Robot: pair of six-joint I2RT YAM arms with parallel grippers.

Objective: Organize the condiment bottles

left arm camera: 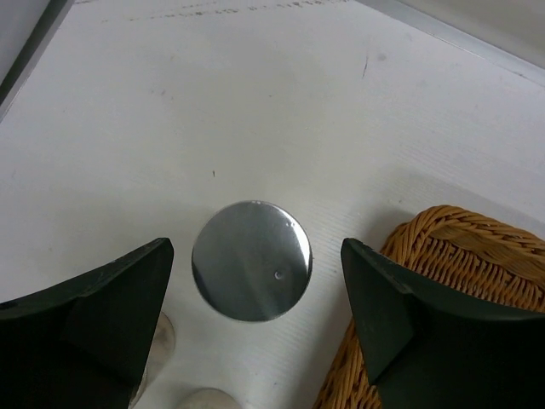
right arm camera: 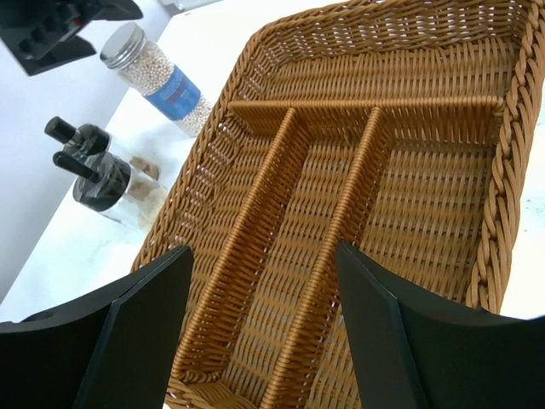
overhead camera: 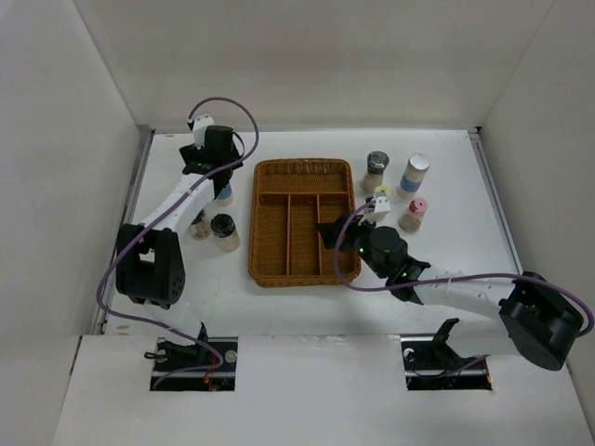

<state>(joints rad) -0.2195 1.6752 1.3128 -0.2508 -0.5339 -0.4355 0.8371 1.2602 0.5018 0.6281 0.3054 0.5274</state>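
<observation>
My left gripper [overhead camera: 219, 177] [left arm camera: 257, 251] hangs open straight over a silver-capped condiment bottle [left arm camera: 251, 260] with a blue label [overhead camera: 225, 194], left of the wicker tray [overhead camera: 302, 221]. The cap sits between the fingers with a gap on each side. Two dark-capped bottles [overhead camera: 224, 231] [overhead camera: 199, 225] stand just in front of it. My right gripper [overhead camera: 332, 231] [right arm camera: 262, 249] is open and holds nothing, low over the tray's [right arm camera: 400, 170] right side. To the tray's right stand a grey-capped bottle [overhead camera: 376, 168], a silver-capped one [overhead camera: 415, 174], a pink-capped one [overhead camera: 415, 214] and a cream-capped one [overhead camera: 382, 194].
White walls close in the table on the left, back and right. The tray's three long compartments and its rear cross compartment hold nothing. In the right wrist view the left-hand bottles [right arm camera: 157, 78] [right arm camera: 106, 183] stand close to the tray's outer wall.
</observation>
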